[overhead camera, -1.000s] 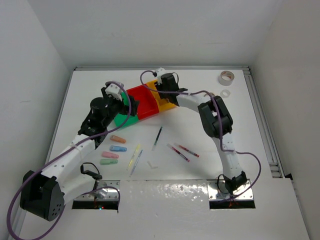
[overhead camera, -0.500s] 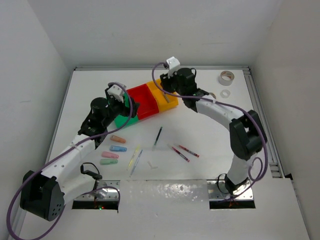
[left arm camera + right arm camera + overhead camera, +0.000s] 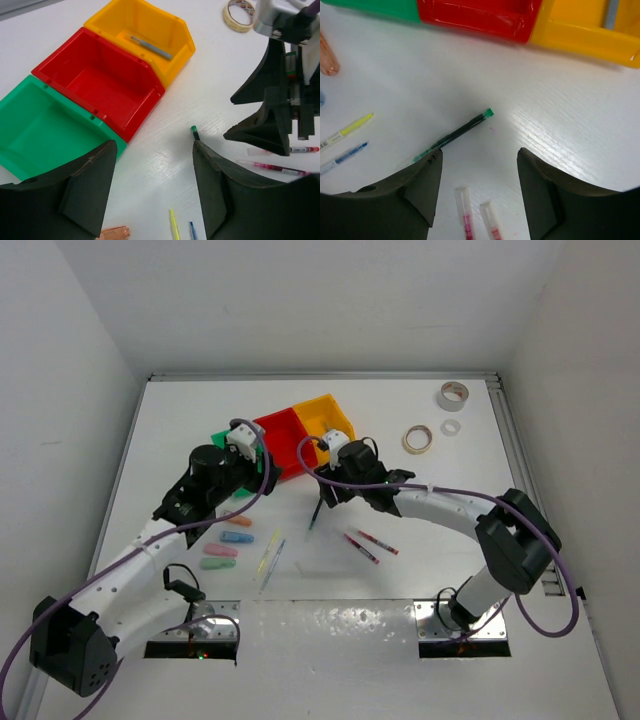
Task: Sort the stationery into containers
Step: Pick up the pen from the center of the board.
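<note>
The right claw [image 3: 477, 156], parted and empty above the green-tipped black pen [image 3: 452, 135], may clash with the left claw [image 3: 152, 150], likewise parted, just beside it.

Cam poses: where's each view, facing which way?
Top external: high behind the bases, looking down on the table; both arms show.
Left wrist: looks down at the bins; left fingers below, right fingers at right.
Right wrist: looks down at the green-capped pen; right fingers below.
Shared: that pen, the yellow bin.
</note>
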Controlling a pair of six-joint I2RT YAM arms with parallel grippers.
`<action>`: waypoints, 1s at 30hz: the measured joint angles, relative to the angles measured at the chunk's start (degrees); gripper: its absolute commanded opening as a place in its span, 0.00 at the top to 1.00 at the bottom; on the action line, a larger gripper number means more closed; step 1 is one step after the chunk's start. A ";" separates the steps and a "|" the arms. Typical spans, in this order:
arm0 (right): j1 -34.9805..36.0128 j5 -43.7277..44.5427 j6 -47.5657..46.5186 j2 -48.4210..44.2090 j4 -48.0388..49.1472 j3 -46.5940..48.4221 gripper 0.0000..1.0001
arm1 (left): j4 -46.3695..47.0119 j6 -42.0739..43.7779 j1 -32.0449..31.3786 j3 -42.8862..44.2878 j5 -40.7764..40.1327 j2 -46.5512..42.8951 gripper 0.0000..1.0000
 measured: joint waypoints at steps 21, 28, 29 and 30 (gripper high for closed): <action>6.84 15.61 11.87 -12.76 -10.38 -7.26 0.49 | -23.37 -6.23 -11.15 4.44 -3.21 12.15 0.73; 16.46 19.30 14.43 -15.52 -14.36 -10.12 0.49 | -25.99 -14.47 -12.33 2.62 -5.44 12.76 0.61; 17.05 19.91 14.82 -15.96 -14.53 -10.62 0.49 | -26.40 -15.67 -12.33 2.71 -5.64 13.27 0.59; 17.59 20.57 15.30 -16.50 -14.62 -11.32 0.49 | -27.63 -17.07 -12.13 3.13 -5.64 14.10 0.56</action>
